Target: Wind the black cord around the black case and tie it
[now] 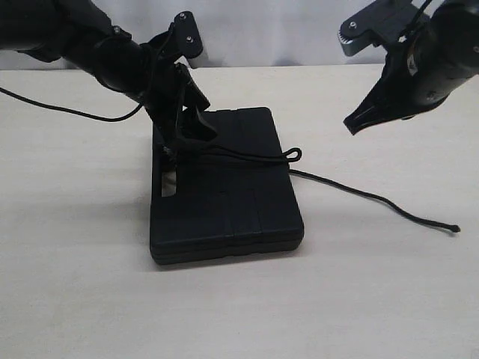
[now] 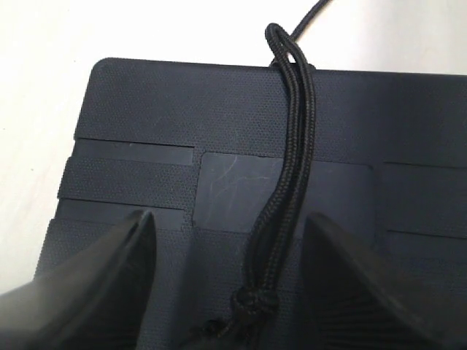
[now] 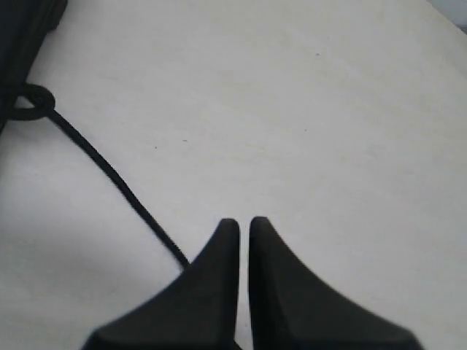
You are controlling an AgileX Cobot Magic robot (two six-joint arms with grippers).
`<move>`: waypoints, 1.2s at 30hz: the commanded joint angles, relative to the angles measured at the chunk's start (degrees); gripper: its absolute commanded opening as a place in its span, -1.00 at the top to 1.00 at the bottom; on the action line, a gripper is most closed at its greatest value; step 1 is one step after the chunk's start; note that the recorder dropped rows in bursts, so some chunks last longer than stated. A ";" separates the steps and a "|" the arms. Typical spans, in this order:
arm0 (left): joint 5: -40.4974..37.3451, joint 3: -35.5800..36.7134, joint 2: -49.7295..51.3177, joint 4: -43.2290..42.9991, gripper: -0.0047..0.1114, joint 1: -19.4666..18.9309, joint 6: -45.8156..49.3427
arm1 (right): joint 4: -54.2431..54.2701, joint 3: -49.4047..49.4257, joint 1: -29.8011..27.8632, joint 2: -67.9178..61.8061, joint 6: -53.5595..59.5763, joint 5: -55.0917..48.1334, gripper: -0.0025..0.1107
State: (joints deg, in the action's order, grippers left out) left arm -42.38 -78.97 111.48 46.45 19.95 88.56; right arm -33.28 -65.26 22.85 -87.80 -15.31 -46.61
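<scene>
The black case (image 1: pixel 224 191) lies flat on the table, its handle cutout (image 1: pixel 166 183) on the left side. The black cord (image 1: pixel 239 155) runs doubled across the lid to a loop (image 1: pixel 294 155) at the case's right edge. From there it trails over the table to a knotted tip (image 1: pixel 456 228). My left gripper (image 1: pixel 179 142) hovers over the lid's left part, open. In the left wrist view its fingers (image 2: pixel 131 251) straddle the doubled cord (image 2: pixel 288 168) and a knot (image 2: pixel 255 299) without pinching them. My right gripper (image 1: pixel 355 123) hangs above the table, shut (image 3: pixel 243 222) and holding nothing.
A pale tabletop (image 1: pixel 374 299) surrounds the case. In the right wrist view the trailing cord (image 3: pixel 109 171) crosses the bare table beside the fingers, and the loop (image 3: pixel 33 102) sits by the case's edge (image 3: pixel 18 29). A thin robot cable (image 1: pixel 67 112) lies at the left.
</scene>
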 commanded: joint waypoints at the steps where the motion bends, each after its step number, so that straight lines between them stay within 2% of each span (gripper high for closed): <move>1: -0.29 -0.34 0.00 0.71 -0.03 0.11 -0.55 | 3.82 0.16 -0.18 1.79 -5.23 -0.39 0.89; 5: -0.82 -0.34 0.00 0.71 -0.03 0.11 -2.13 | 11.25 0.84 -5.35 -0.53 -4.99 -3.13 0.78; 7: -0.82 -0.34 0.00 0.60 -0.03 0.11 -3.48 | 16.76 3.11 -10.84 -1.75 -4.85 -0.65 0.65; 11: -0.81 -0.34 0.00 0.60 -0.03 0.11 -3.51 | 34.00 13.23 -22.28 -0.06 -4.70 13.44 0.60; 14: 0.48 -0.34 0.00 0.60 -0.03 0.11 -3.51 | 49.48 22.34 -26.55 2.04 0.30 25.26 0.60; 17: 0.87 -0.34 0.00 0.72 -0.03 0.11 -3.51 | 56.98 29.07 -27.02 2.59 1.80 30.31 0.60; 23: 1.00 -0.34 0.00 0.86 -0.03 0.11 -4.90 | 56.65 36.02 -26.65 2.33 1.80 30.57 0.59; 27: 0.85 -0.34 0.00 0.86 -0.03 0.11 -7.14 | 56.85 39.60 -26.65 2.33 -1.27 37.16 0.59; 30: 0.74 -0.34 0.00 0.86 -0.03 0.11 -7.90 | 58.58 40.85 -26.65 2.21 -2.39 42.85 0.59; 36: 0.58 -0.34 0.00 0.86 -0.03 0.11 -7.90 | 58.58 39.20 -27.02 -1.13 -2.55 45.37 0.59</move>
State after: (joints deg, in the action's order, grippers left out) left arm -41.83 -78.97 111.48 46.56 19.95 81.23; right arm 25.17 -25.17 -3.88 -87.29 -17.46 -3.26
